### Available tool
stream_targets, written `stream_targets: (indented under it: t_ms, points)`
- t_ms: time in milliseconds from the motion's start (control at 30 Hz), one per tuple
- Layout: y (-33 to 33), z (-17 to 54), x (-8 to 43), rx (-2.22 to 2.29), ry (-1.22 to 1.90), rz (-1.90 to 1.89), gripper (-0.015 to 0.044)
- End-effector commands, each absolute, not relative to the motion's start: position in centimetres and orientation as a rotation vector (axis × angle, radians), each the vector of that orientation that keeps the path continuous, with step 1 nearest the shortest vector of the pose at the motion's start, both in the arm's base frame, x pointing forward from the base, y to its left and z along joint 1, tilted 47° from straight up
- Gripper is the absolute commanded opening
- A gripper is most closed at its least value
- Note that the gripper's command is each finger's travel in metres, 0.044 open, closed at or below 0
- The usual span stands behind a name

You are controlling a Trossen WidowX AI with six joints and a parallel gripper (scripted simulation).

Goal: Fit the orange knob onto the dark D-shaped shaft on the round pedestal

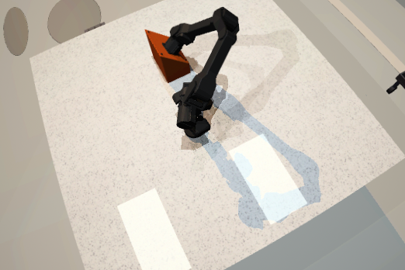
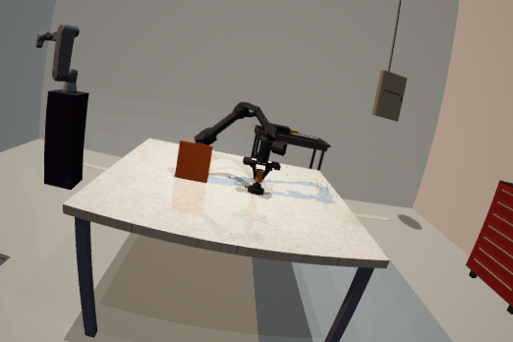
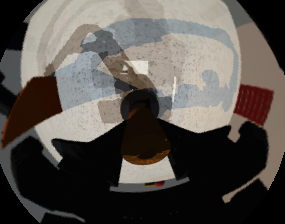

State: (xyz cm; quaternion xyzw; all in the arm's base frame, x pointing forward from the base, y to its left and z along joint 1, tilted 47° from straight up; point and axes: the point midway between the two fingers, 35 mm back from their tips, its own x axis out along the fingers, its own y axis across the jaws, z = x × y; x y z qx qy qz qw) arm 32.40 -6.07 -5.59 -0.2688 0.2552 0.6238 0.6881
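Orange knob point(image 2: 258, 176) point(image 3: 145, 142) in the claw point(image 1: 199, 113) point(image 2: 258, 174) point(image 3: 141, 121), and I have it gripped from both sides! My fingers are partly open, closed against the knob and held apart by its width. Straight below is the dark round pedestal point(image 2: 256, 189) point(image 3: 126, 106), standing on the pale speckled counter point(image 1: 97, 121) point(image 2: 162, 212) point(image 3: 193, 65). The knob is right over the middle of it, its lower end close to the top; whether the two touch, or the shaft is inside the hole, I can't tell from here. The claw points down, and my black arm point(image 1: 221, 57) point(image 2: 221, 126) bends high above the counter, reaching across from the orange block point(image 1: 176, 71) point(image 2: 194, 161) point(image 3: 35, 107). Off beyond the counter, the red cabinet point(image 2: 496, 247) point(image 3: 254, 104) stands on the floor, well apart from all the action!
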Motion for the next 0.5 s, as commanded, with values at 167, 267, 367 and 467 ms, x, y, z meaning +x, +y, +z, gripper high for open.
stream_targets:
  t_ms: [167, 267, 367, 467]
  points:
    - [-6.03, -5.69, 32.48, -0.607, 0.567, 1.397, 0.0000]
    - [-6.03, -5.69, 32.48, -0.607, 0.567, 1.397, 0.0000]
    - [-6.24, -5.52, 32.46, -0.607, 0.567, 1.396, 0.0000]
    - [-6.38, -5.34, 32.46, -0.607, 0.567, 1.396, 0.0000]
